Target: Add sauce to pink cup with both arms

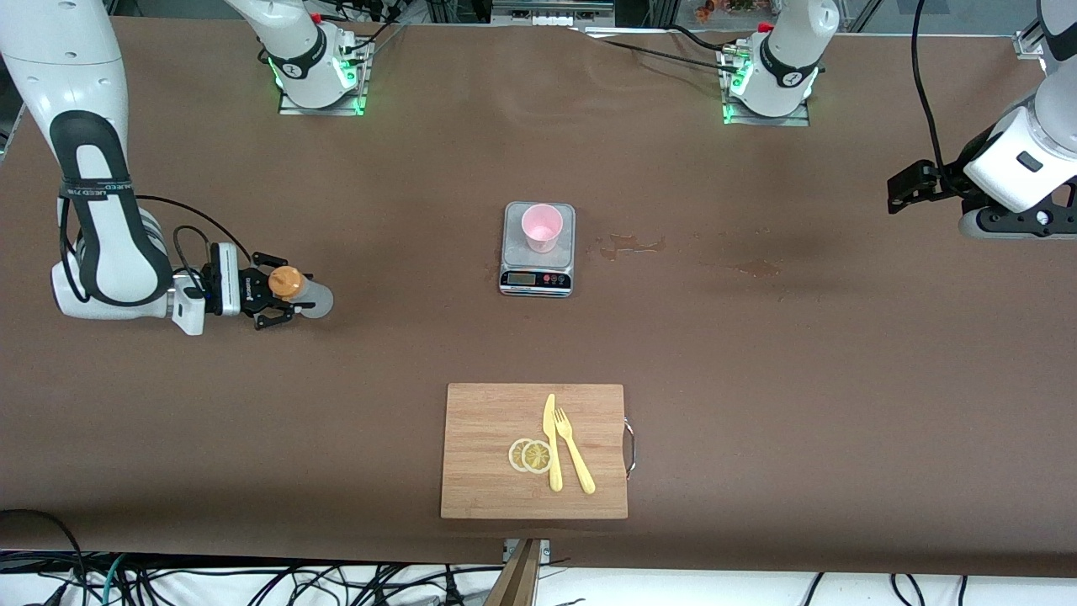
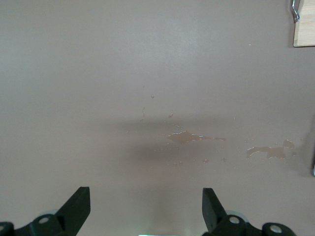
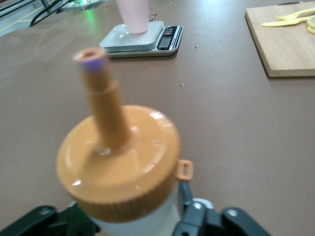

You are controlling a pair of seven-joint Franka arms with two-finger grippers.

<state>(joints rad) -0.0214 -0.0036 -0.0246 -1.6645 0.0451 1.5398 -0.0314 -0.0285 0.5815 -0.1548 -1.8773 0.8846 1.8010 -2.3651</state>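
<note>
**Desk reporter:** Right claw (image 1: 273, 296) sits low at the right arm's end of the desk (image 1: 757, 379), its fingers set on either side of the squeeze bottle (image 1: 305, 293) just under the orange nozzle cap (image 3: 118, 162); whether they are pressing it or only flanking it cannot be told.

**Editor:** And the target?

**Desk reporter:** Pink cup (image 1: 541, 227) stands upright on the grey kitchen scale (image 1: 538, 252) at mid-desk, well apart from the bottle, toward the left arm's end from it. In the right wrist view the nozzle points roughly toward the scale.

**Editor:** Which arm is nearer?

**Desk reporter:** Right arm, by my reading, and it alone is at the bottle. Left claw (image 2: 145, 209), fingers spread wide and holding nothing, waits high over bare desk near dried spill marks (image 1: 633, 245) at its own end.
</note>
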